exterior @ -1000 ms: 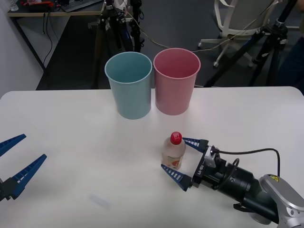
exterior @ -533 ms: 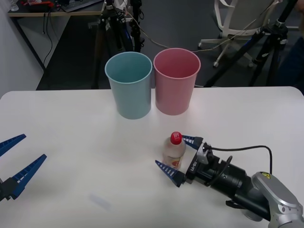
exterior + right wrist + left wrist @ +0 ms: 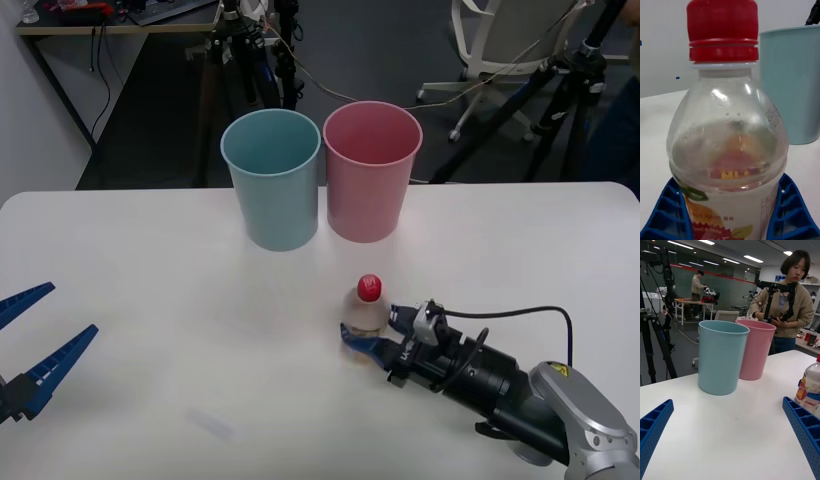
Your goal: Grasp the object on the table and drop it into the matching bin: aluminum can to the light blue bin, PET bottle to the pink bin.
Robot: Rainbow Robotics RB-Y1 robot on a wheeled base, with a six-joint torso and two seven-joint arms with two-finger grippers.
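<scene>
The white surface [image 3: 150,260] spreads wide in front of me, rounded at its corners. At its far side two round bins stand upright, just beside each other: the light blue bin [image 3: 272,178] toward my left and the pink bin [image 3: 371,170] toward my right. From my left wrist the same pair [image 3: 721,357] [image 3: 756,348] rises ahead.

My right arm lies low over the surface, reaching in from my near right. Its fingers, my right gripper [image 3: 375,335], are closed in on the PET bottle [image 3: 366,308]. In the right wrist view the two blue ribbed fingers [image 3: 667,210] press against the lower body on either side of the pale label with red-orange print, so I have the bottle [image 3: 728,150] clamped between them. It stands upright on the surface, nearer to me than the bins and roughly in line with the pink one, well apart from both. Its red cap [image 3: 370,288] tops it.

My left gripper [image 3: 35,345] waits at the near left edge, its fingers [image 3: 805,427] spread wide and holding nothing, well away from the bottle [image 3: 808,386].
</scene>
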